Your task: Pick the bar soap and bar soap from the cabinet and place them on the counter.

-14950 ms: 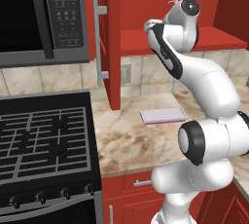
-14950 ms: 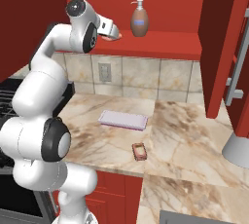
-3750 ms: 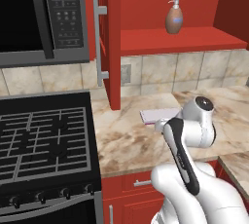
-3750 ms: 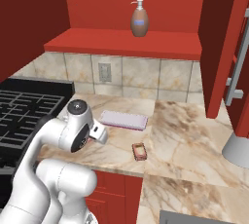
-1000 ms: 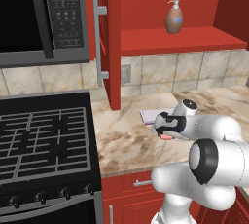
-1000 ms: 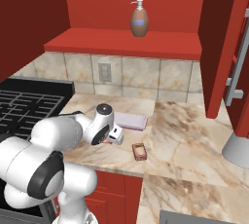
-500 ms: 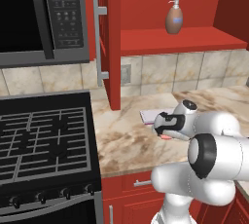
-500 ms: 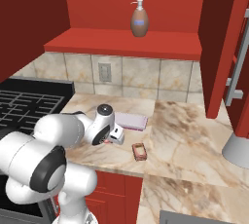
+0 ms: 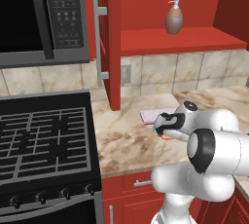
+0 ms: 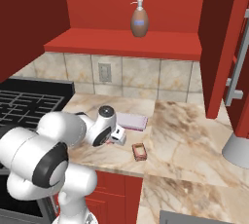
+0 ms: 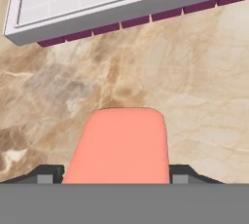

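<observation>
Hand view: a bar soap, salmon-pink, flat, with rounded corners and a smooth unmarked face, lies between the two dark finger tips of the gripper, one tip at each side of the bar; the tips stand just beside its edges, but whether they press on it cannot be told, so the claw's state stays uncertain; beneath the bar is the counter, beige stone with brown veins; beyond it lies a pale lavender pad with a faint grid on top and a dark purple underside edge.

Left base view: the white arm folds low over the counter; a sliver of salmon-red, the same bar soap, shows under the hand, just in front of the lavender pad; a brown pump bottle stands on the red shelf of the open cabinet; a black gas stove and a microwave occupy the left.

Right base view: the gripper is down at the counter, near the front edge of the pad; a second bar soap, small, rounded-rectangular, salmon-red with a paler raised rim, lies flat on the counter just beside the hand and apart from it; the pump bottle stands alone on the cabinet shelf.
</observation>
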You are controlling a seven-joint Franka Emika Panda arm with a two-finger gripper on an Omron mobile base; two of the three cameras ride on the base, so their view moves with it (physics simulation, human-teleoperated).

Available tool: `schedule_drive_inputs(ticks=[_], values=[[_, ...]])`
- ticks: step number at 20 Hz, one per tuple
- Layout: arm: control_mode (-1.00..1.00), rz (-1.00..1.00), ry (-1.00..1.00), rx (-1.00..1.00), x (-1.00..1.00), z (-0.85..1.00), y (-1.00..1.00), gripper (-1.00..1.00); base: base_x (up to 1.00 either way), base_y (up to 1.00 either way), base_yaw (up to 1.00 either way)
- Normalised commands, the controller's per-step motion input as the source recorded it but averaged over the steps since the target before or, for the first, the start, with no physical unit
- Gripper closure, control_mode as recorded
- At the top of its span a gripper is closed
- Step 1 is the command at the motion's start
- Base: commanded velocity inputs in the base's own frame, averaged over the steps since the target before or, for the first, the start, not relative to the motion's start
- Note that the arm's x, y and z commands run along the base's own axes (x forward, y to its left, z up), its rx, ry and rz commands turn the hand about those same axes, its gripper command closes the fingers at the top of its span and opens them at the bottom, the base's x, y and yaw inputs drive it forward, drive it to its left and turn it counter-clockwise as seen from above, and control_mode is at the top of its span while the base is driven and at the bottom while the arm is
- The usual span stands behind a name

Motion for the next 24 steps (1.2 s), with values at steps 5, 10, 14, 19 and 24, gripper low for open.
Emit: schedule_drive_inputs(ticks=[5,10,14,19,24], values=[[-1.0,0.0,-0.02,-0.02,-0.1,-0.35,0.0,-1.0,0.0,0.0,0.0],[-1.0,0.0,-0.07,-0.02,-0.25,-0.08,0.0,-1.0,0.0,0.0,0.0],[-1.0,0.0,-0.1,0.0,-0.33,0.0,0.0,-1.0,0.0,0.0,0.0],[-1.0,0.0,-0.11,0.0,-0.31,0.0,0.0,-1.0,0.0,0.0,0.0],[-1.0,0.0,-0.08,0.0,-0.24,0.11,0.0,-1.0,0.0,0.0,0.0]])
